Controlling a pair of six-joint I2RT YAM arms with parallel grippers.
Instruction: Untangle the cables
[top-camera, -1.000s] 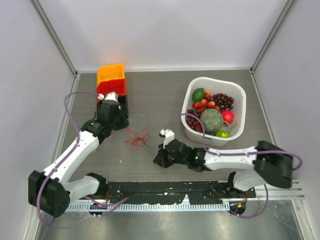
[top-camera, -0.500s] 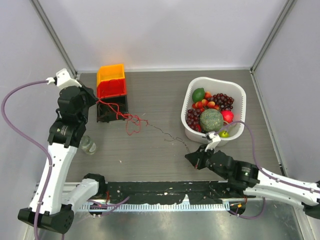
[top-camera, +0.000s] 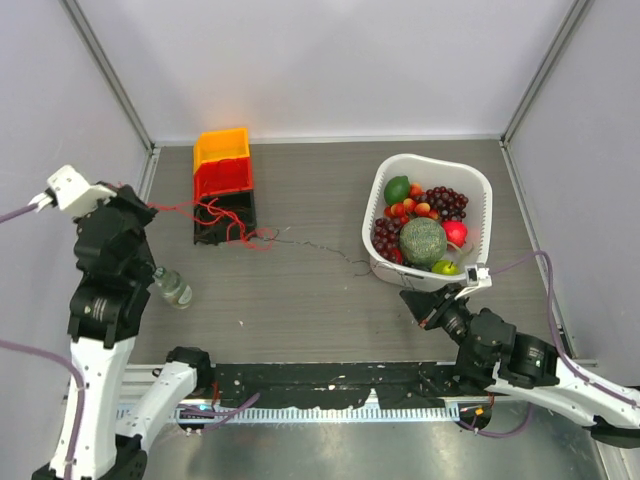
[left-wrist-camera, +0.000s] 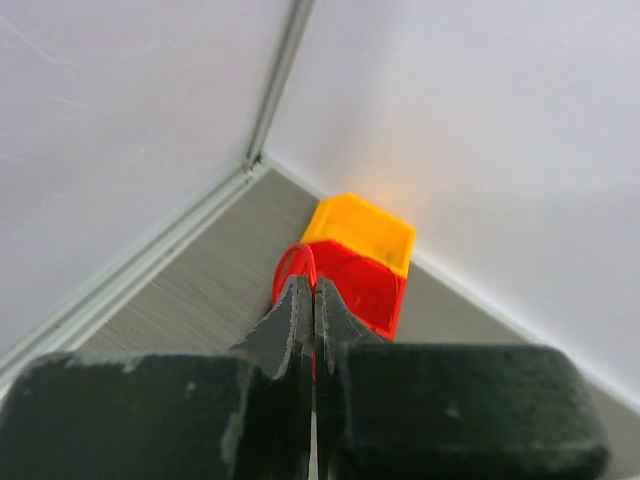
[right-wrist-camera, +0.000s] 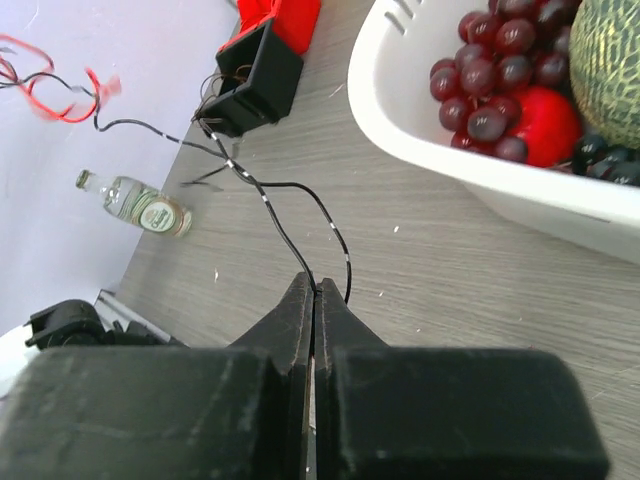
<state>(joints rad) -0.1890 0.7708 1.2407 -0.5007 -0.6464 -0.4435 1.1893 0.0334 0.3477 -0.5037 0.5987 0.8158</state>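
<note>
The cables are stretched across the table. The thin red wires (top-camera: 222, 218) run from my left gripper (top-camera: 143, 207) over the front of the black bin. A darker strand (top-camera: 320, 250) leads on rightwards to my right gripper (top-camera: 409, 297). My left gripper (left-wrist-camera: 314, 285) is shut on a red wire loop (left-wrist-camera: 296, 266) and is raised near the left wall. My right gripper (right-wrist-camera: 314, 286) is shut on the dark strand (right-wrist-camera: 282, 233), raised over the table in front of the white basket. In the right wrist view the red wires (right-wrist-camera: 60, 95) hang in the air at far left.
Stacked orange, red and black bins (top-camera: 222, 170) stand at the back left, also in the left wrist view (left-wrist-camera: 360, 260). A small clear bottle (top-camera: 173, 289) stands near the left arm. A white basket (top-camera: 432, 162) of fruit stands at the right, its wall close to my right gripper (right-wrist-camera: 480, 170).
My left gripper has moved left and up with the red wire. My right gripper has drawn back to the right with the dark strand. The tangle has pulled out into a long line.
</note>
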